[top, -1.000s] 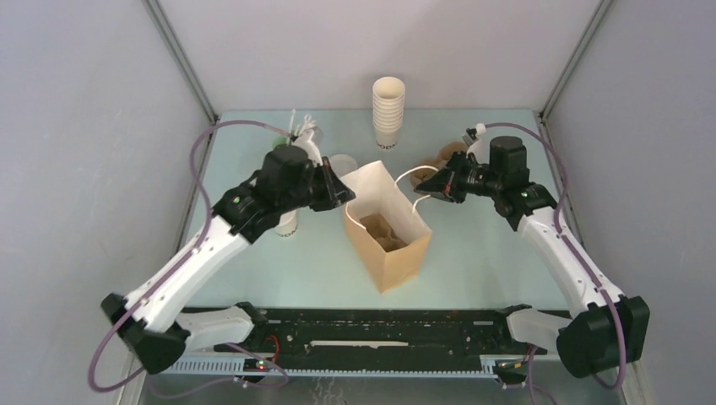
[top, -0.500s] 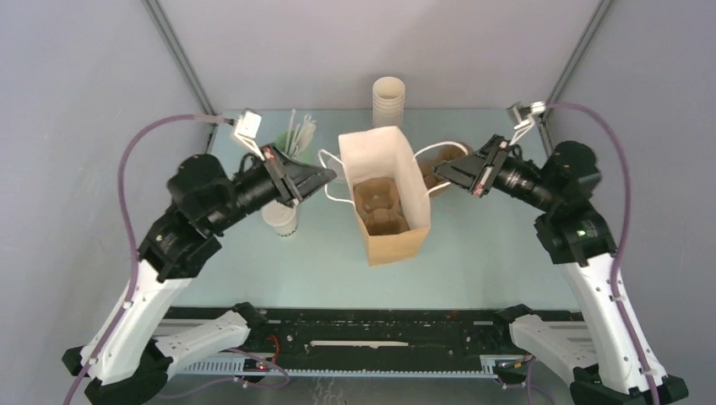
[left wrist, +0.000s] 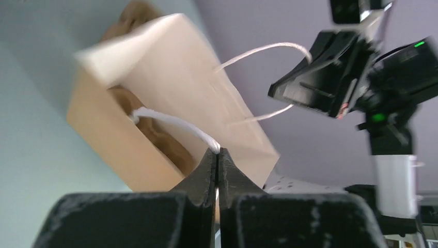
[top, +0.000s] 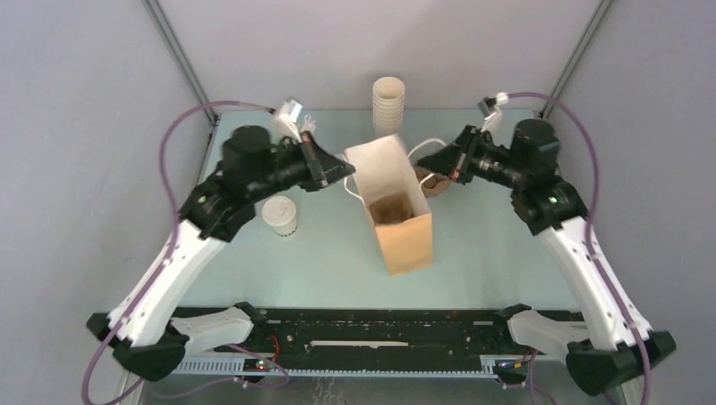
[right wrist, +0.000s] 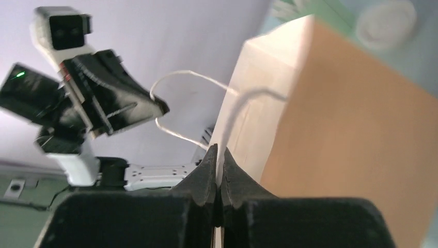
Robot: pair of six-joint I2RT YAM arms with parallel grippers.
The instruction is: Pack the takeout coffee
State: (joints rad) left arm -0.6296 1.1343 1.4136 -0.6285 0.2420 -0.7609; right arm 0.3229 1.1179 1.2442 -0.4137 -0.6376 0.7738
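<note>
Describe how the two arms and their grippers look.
Left arm and right arm match: white shells on the long links, black joints and wrist housings, a small green light each. A purple cable loops to each wrist. Left gripper and right gripper have black, wedge-shaped fingers tapering to points.

The pale green table (top: 490,253) bears the takeout coffee (top: 279,215) and, farther back, a stack of cups (top: 388,105).

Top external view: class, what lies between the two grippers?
The open brown paper bag lies between the left gripper and right gripper, each shut on a white handle; the top external view shows it.
</note>
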